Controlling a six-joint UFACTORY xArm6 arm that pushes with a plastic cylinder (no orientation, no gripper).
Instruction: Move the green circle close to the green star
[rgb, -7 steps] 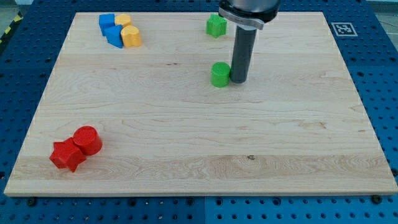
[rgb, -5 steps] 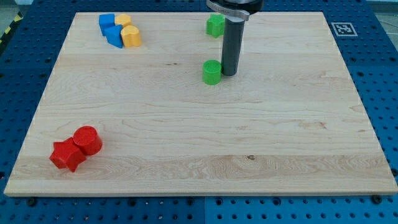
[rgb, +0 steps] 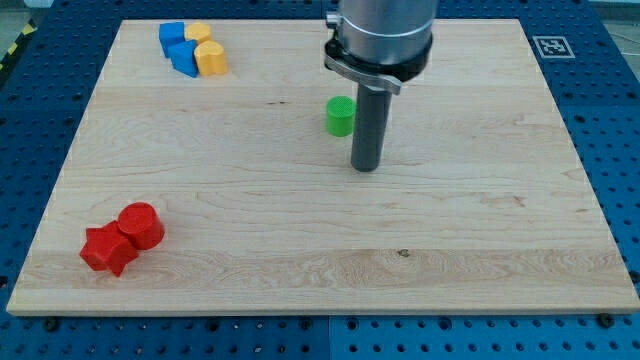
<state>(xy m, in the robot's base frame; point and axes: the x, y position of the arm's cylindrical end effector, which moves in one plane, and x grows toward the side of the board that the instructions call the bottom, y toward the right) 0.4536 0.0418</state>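
Note:
The green circle (rgb: 340, 115) stands on the wooden board (rgb: 300, 210), a little above the middle. My tip (rgb: 366, 167) is on the board just below and to the right of it, apart from it. The green star is hidden behind the arm's body (rgb: 382, 35) near the board's top edge.
Two blue blocks (rgb: 177, 47) and two yellow blocks (rgb: 207, 52) are clustered at the top left. A red star (rgb: 106, 250) and a red cylinder (rgb: 141, 225) touch at the bottom left. A marker tag (rgb: 553, 46) lies off the board's top right.
The green circle was pushed slightly left and up. My tip then moved down the view, away from the circle. The arm now covers the green star.

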